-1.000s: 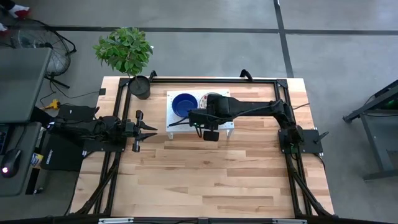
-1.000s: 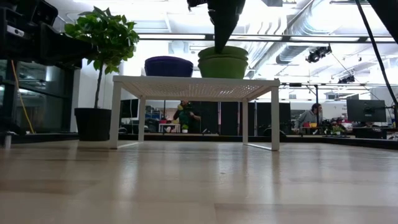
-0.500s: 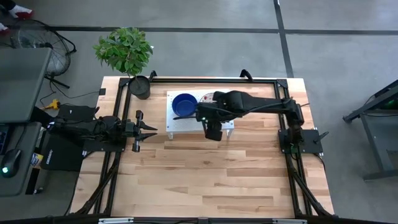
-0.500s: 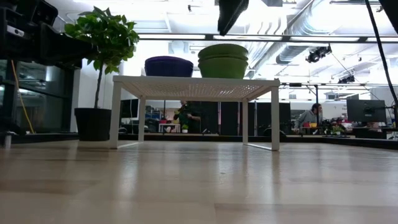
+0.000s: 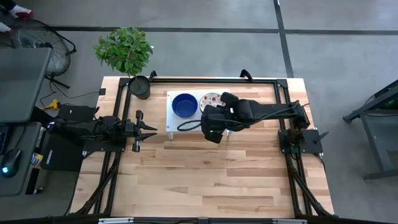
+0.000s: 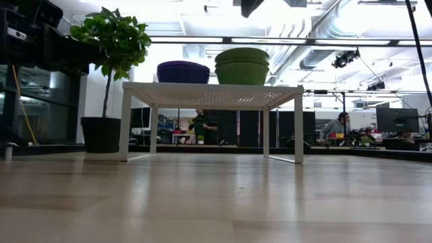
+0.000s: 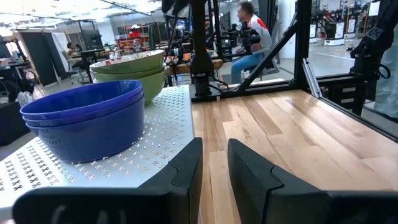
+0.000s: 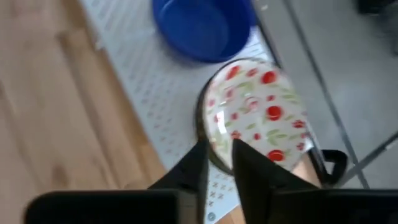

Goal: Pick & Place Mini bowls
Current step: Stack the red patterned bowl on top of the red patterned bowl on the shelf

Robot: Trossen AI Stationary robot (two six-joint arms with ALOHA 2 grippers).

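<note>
Two stacks of mini bowls stand by their bases on a white perforated stand [image 5: 186, 121]. The blue bowls [image 5: 184, 104] [image 6: 183, 71] [image 7: 87, 121] are on its left part. The bowls with red-and-green floral insides [image 5: 212, 99] [image 8: 258, 115] are on its right part, and their outsides look green [image 6: 242, 66] [image 7: 127, 70]. My right gripper [image 5: 208, 121] [image 8: 219, 155] hovers slightly open above the stand's near edge, beside the floral bowls; only its tip [image 6: 250, 5] shows in the low view. My left gripper [image 5: 148, 129] [image 7: 214, 168] waits slightly open, left of the stand.
A black plant pot [image 5: 140, 87] [image 6: 101, 133] stands at the table's far left corner, beside the stand. A black frame [image 5: 249, 79] runs round the table's edges. Bare wood [image 5: 205, 174] lies between the stand and the near edge. People sit in the room beyond.
My right gripper has risen from just over the floral-bowl stack and drawn back toward the table's right and near edges, uncovering the floral bowl in the high view. The bowls have stayed in place.
</note>
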